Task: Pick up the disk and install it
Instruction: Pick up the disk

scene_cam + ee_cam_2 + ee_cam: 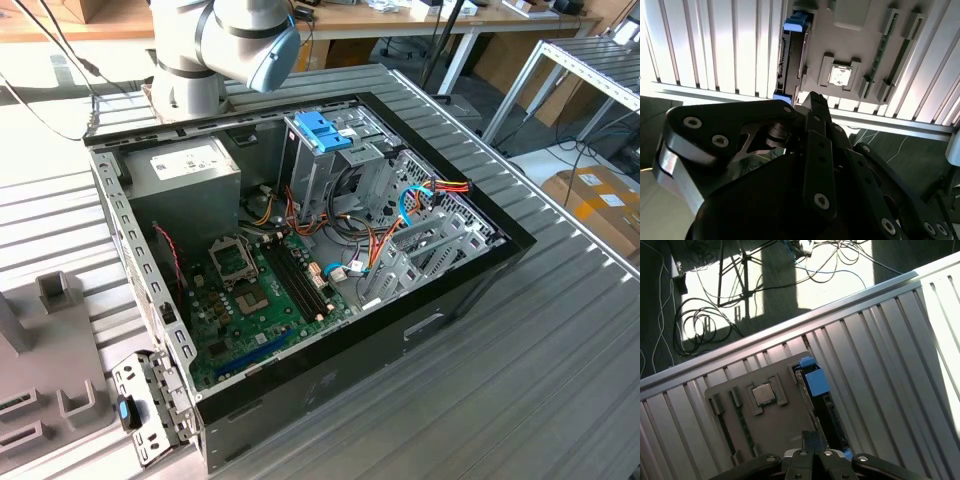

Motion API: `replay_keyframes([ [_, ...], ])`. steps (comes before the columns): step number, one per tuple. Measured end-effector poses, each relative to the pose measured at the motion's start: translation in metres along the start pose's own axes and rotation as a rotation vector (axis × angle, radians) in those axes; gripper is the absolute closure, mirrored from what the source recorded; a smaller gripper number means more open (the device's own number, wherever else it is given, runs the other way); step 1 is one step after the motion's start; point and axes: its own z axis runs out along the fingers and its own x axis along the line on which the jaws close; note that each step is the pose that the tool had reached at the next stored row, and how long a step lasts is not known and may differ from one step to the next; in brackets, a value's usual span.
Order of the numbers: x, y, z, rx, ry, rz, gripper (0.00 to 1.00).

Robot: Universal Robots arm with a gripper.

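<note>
Gripper (811, 436) hangs over the grey tray (785, 427) in both wrist views. Its jaws are pressed together, no gap that I can make out and nothing pinched between them. It isn't holding anything, and as far as I can see it isn't touching anything either. The disk (827, 412) stands on its edge in a slot along one side of the tray, with blue rails (815, 380) on it, one blue end sticking out past the tray's corner. The closed tips are nearest the disk's other end, but well above it. The second wrist view gives the same story: gripper (812, 98) sits high above the near blue end of the disk (792, 55). The tray (835, 40) also has a square chip (763, 394) in a pocket next to the disk, plus a couple of long thin sticks (882, 47) in slots. The tray lies flat on the ribbed table (880, 340). The exterior view shows the open case (400, 340) on a ribbed table too, motherboard facing up, a blue bracket (325, 130) in the drive cage, and the arm (200, 60) standing behind the case.
</note>
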Motion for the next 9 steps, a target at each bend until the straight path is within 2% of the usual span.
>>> replay_keyframes([
  [9, 0.0000, 0.0001, 0.0000, -0.0011, 0.0020, -0.043, 0.89],
])
